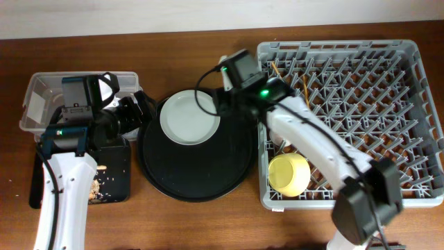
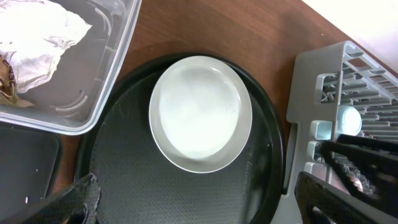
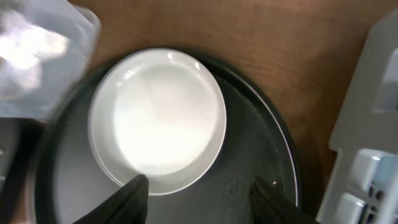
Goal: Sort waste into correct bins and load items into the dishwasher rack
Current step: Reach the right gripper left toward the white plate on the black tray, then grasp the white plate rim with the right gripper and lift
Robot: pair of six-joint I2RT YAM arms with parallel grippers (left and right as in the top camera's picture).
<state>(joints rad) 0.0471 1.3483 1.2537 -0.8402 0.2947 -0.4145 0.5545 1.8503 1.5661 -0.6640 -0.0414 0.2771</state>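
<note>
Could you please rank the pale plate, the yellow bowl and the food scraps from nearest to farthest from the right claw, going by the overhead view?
From the right claw:
1. the pale plate, right at the claw, on the round black tray in the middle.
2. the yellow bowl, in the rack on the right.
3. the food scraps, on the flat black tray at the far left.

The plate (image 1: 189, 117) lies on the round tray (image 1: 198, 173), which sits between the tub (image 1: 69, 75) on my left and the rack (image 1: 388, 83) on my right. The bowl (image 1: 288, 173) sits in the rack's near left corner.
</note>
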